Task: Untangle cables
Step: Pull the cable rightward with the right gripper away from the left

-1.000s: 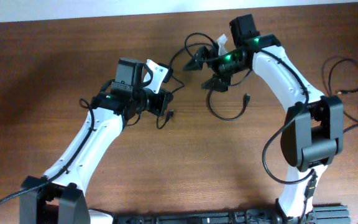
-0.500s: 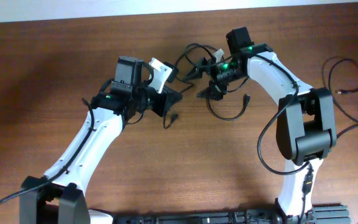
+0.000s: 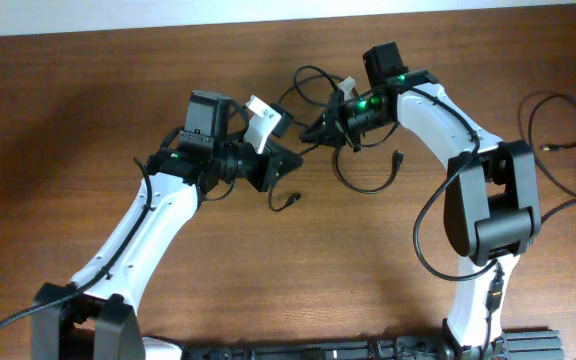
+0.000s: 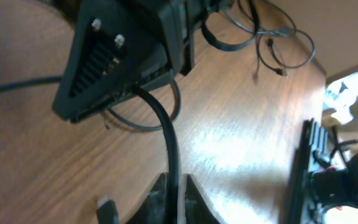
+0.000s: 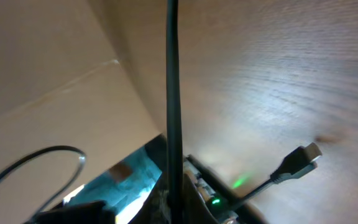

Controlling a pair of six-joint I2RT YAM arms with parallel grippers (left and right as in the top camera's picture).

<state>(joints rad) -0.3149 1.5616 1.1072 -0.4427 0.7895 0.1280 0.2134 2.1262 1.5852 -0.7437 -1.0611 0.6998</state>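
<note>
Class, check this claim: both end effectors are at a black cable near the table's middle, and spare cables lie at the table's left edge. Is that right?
Not quite. The overhead view shows the spare cables at the right edge of the table, not the left. The rest stands: the left end effector and right end effector are both at a black cable near the middle.

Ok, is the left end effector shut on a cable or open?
Just opening: the left end effector is releasing the black cable between its fingers in its wrist view; the cable runs to the right end effector.
</note>
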